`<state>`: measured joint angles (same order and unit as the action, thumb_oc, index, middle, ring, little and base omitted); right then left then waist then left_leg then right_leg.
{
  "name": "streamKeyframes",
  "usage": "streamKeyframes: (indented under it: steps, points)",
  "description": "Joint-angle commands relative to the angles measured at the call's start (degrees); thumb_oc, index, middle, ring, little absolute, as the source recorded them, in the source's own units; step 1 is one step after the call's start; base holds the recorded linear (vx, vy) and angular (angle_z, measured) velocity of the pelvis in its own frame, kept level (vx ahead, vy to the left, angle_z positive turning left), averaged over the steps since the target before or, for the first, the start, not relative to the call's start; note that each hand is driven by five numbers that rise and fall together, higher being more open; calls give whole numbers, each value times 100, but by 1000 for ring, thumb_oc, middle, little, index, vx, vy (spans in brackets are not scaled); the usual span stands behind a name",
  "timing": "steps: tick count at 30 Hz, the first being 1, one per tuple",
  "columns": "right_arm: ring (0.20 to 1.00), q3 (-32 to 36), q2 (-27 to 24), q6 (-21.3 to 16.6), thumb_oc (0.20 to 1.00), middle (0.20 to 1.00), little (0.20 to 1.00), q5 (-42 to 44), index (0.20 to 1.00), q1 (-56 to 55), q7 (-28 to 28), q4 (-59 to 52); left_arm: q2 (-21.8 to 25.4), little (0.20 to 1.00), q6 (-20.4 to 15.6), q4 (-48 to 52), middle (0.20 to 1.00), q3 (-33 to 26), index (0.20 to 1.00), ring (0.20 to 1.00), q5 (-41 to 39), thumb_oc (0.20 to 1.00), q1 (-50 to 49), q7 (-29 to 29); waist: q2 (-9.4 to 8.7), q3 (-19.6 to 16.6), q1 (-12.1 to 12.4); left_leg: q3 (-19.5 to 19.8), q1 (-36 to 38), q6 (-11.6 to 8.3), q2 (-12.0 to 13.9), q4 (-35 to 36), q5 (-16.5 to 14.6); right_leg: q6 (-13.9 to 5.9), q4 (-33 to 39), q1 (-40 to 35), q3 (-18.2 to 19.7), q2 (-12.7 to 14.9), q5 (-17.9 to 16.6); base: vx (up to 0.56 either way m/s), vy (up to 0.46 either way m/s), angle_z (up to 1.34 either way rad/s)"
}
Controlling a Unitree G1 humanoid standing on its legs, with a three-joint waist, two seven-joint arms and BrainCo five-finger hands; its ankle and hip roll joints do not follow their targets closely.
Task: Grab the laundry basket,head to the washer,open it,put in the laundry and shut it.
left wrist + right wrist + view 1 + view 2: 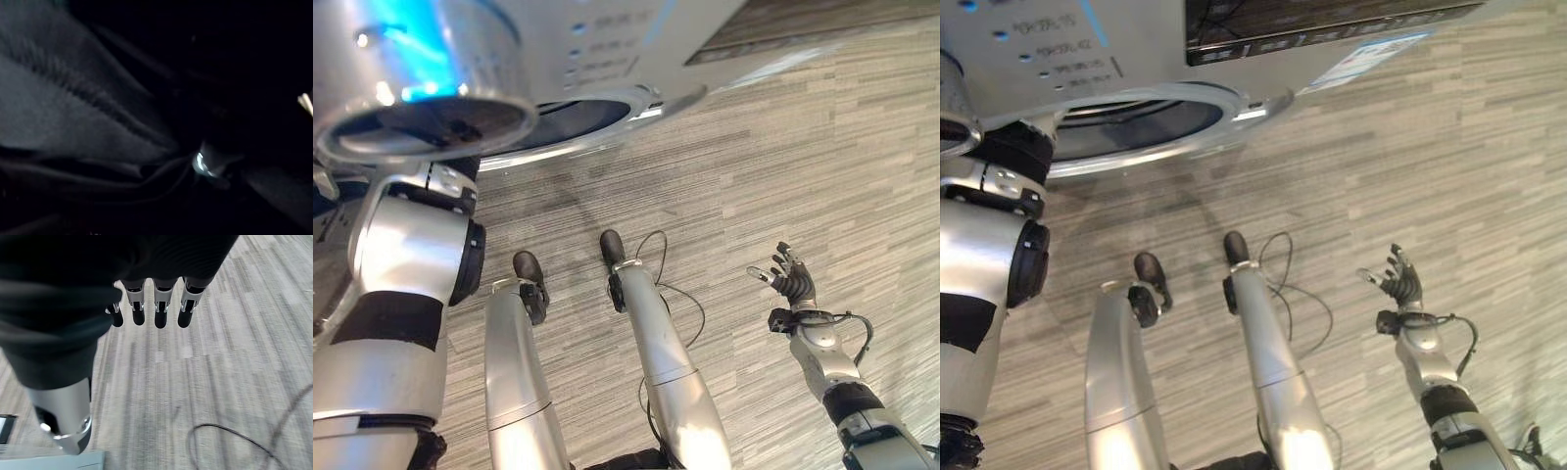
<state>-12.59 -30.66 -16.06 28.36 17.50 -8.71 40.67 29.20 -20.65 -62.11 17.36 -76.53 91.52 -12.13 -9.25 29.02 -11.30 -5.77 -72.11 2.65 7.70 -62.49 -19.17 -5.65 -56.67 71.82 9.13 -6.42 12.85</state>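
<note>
Above grey striped carpet (783, 147) beside the washer (1136, 59), right hand (793, 279) loosely spread, empty.

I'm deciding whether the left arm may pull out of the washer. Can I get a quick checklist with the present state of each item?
1. Washer door open: ok, the left arm reaches into the round opening.
2. Dark laundry inside the drum: ok, dark folded fabric lies before the left wrist camera.
3. Left hand has released the fabric: cannot tell, its fingers are hidden.
4. Right hand empty: ok, fingers straight, over the floor.
5. Floor by the washer free of dropped cloth: ok.
</note>
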Motion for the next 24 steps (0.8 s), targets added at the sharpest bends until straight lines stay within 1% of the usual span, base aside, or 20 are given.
streamKeyframes:
  steps: [1,2,3,4,5,7,8,9,10,11,12,14,19,22,23,24]
  points:
    - [1000,-29,-95,-98,1000,1000,1000,9,1000,-408,-53,32,345,1000,172,-561,1000,-33,1000,1000,864,1000,473,-49,255,-531,-320,33,289,566,-229,-137,-782,459,336,-241,-424,-203,-94,-64,-45,-22]
    - [1000,-31,-111,-104,1000,1000,1000,17,1000,-410,-44,8,412,1000,276,-687,1000,8,1000,1000,972,1000,432,7,258,-520,-325,22,301,555,-228,-110,-749,455,362,-252,-427,-186,-119,-97,-22,-22]
    - [1000,-20,-174,-115,1000,1000,1000,64,1000,-383,-2,27,686,1000,640,-1107,1000,324,1000,1000,1786,1000,284,149,284,-511,-345,-41,345,514,-191,25,-663,450,503,-316,-422,-139,-180,-80,-8,-15]
    - [1000,-28,-165,-118,1000,1000,1000,67,1000,-374,1,33,694,1000,650,-1124,1000,325,1000,1000,1815,1000,301,154,271,-507,-352,-44,356,512,-194,41,-653,451,516,-326,-419,-137,-188,-96,-11,-5]
    - [1000,-31,-199,-141,1000,1000,1000,77,1000,-352,21,60,765,1000,755,-1270,1000,472,1000,1000,2266,1000,196,184,271,-489,-351,-66,373,493,-183,83,-601,446,566,-364,-430,-110,-224,-70,-25,-2]
    - [1000,-49,-197,-202,1000,1000,1000,157,1000,-339,76,50,774,1000,726,-1280,1000,496,1000,1000,2545,1000,-24,180,243,-462,-370,-77,417,460,-213,211,-494,441,684,-420,-435,-66,-293,-106,-64,0]
    - [1000,-41,-181,-274,1000,1000,1000,124,1000,-426,70,-4,711,1000,571,-963,1000,633,1000,1000,3085,1000,-329,70,261,-433,-344,-58,457,402,-277,383,-369,436,812,-472,-457,5,-344,-114,-116,9]
    - [1000,-26,-154,-320,1000,1000,1000,114,1000,-500,63,-45,610,1000,514,-826,1000,570,1000,1000,3257,1000,-566,-104,267,-426,-339,-40,502,369,-319,488,-292,444,892,-526,-473,60,-364,-138,-184,32]
    - [1000,-58,-104,-391,1000,1000,1000,93,1000,-614,48,-85,404,1000,443,-690,1000,574,1000,1000,3736,1000,-854,-313,274,-366,-297,-23,597,263,-396,727,-109,466,1053,-625,-504,149,-404,-149,-192,33]
    - [1000,-84,-98,-438,1000,1000,1000,82,1000,-669,6,-71,293,1000,401,-570,1000,626,1000,1000,4128,1000,-1007,-518,265,-331,-285,4,734,214,-467,979,36,461,1233,-781,-530,230,-464,-184,-218,64]
    - [1000,-103,-71,-470,1000,1000,1000,81,1000,-704,-21,3,247,1000,402,-565,1000,554,1000,1000,4362,1000,-1261,-634,276,-317,-250,46,910,164,-540,1237,182,464,1443,-976,-567,274,-522,-160,-165,56]
    - [1000,-110,-64,-472,1000,1000,1000,74,1000,-711,-38,35,216,1000,389,-547,1000,501,1000,1000,4414,1000,-1349,-691,285,-307,-247,66,999,132,-563,1361,250,464,1533,-1068,-582,295,-549,-75,-87,50]
    - [1000,-190,-22,-428,1000,1000,1000,-36,1000,-777,-70,230,86,1000,391,-537,1000,264,1000,1000,4661,1000,-1994,-798,320,-347,-170,178,1431,-5,-667,2002,609,479,2035,-1539,-696,384,-691,-69,-89,17]
    - [1000,-223,22,-381,1000,1000,1000,-90,1000,-819,-85,373,-128,1000,340,-440,1000,6,1000,1000,4523,1000,-2464,-747,339,-333,-101,235,1787,-68,-725,2385,801,458,2264,-1878,-741,420,-742,-40,-74,9]
    - [1000,-224,60,-363,1000,1000,1000,-96,1000,-842,-78,391,-188,1000,315,-388,1000,-20,1000,1000,4526,1000,-2688,-712,346,-320,-74,247,1912,-84,-752,2468,860,459,2310,-1985,-766,430,-741,-16,-131,11]
    - [1000,-182,126,-300,1000,1000,1000,-148,1000,-978,-36,488,-487,1000,303,-153,1000,-65,1000,1000,4706,1000,-3532,-621,421,-321,42,315,2357,-139,-827,2844,1020,470,2468,-2388,-809,469,-705,-3,-111,7]
